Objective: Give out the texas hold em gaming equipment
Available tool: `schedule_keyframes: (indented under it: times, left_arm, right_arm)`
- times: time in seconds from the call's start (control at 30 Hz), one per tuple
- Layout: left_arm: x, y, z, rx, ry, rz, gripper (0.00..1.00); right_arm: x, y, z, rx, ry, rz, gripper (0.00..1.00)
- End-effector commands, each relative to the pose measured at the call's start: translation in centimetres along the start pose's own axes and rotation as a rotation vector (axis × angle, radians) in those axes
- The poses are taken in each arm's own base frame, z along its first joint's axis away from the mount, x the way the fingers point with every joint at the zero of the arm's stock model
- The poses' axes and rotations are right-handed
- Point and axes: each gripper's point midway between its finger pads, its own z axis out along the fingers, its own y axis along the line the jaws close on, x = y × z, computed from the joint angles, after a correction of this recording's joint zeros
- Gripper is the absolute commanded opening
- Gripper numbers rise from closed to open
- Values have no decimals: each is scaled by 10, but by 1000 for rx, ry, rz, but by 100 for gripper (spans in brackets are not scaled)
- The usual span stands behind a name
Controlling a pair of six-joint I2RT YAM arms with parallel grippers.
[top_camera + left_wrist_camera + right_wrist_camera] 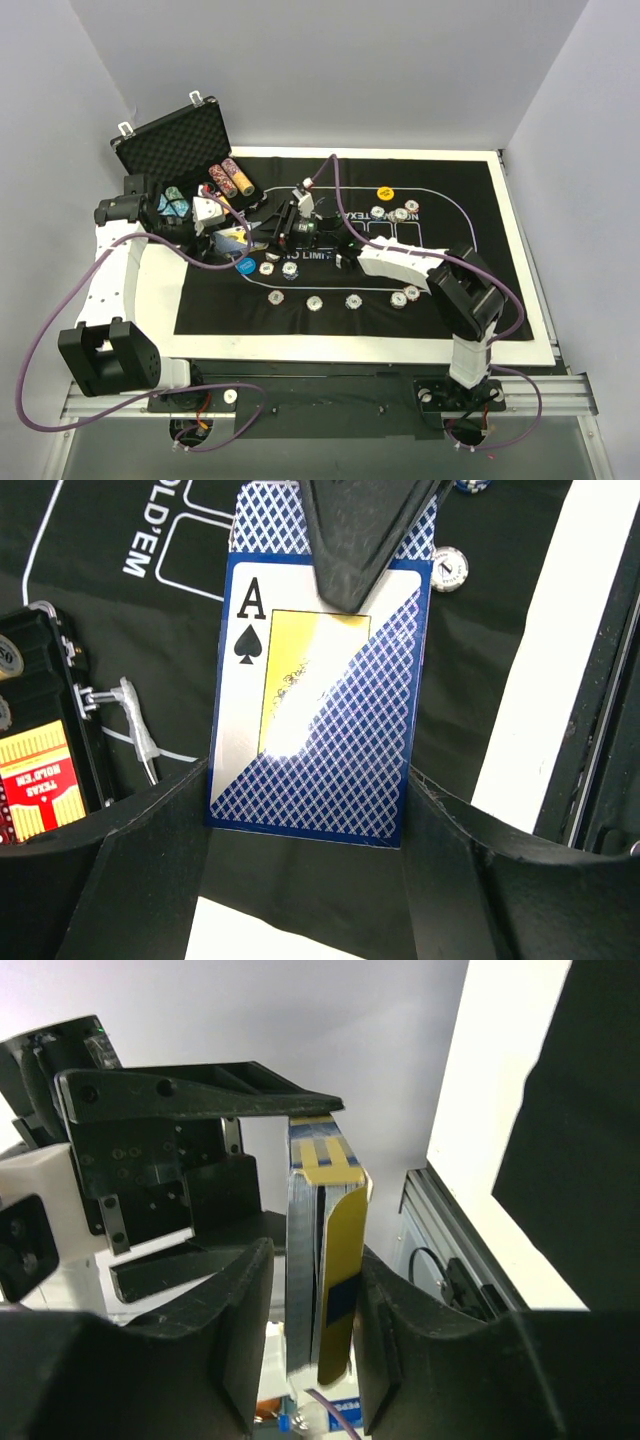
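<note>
A blue-backed card pack [320,720] with an ace of spades on its face hangs between both grippers over the mat's left end [232,240]. My left gripper [305,780] is shut on its near end, both fingers against its side edges. My right gripper [315,1260] is shut across its faces; one right finger [350,540] lies over the pack's far end. The pack shows edge-on in the right wrist view [325,1250]. Several speckled chips [314,302] lie spread along the printed oval. A blue button [244,266] and a yellow button [384,192] lie on the mat.
The open black case [185,150] stands at the back left with chip stacks [230,178] and a red-labelled pack [35,780] inside. The black felt mat [460,230] covers the white table. Three chips [400,212] sit inside the oval at the right.
</note>
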Motion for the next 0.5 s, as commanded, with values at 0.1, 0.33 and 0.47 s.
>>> schedule_keyframes:
  times: [0.1,0.33,0.47]
  left_arm:
    - [-8,-3,-11,-21,-4,48,18]
    - [-4,-6,-10,-49,7,75,4]
    - [3,-10,-7,-46,10,74,3]
  right_arm:
    - [-10,10,-39,-25,-15,-86,40]
    - [-10,-12,-60,96,4,-143,43]
    - [-12,-12,-78,141,-14,-187,45]
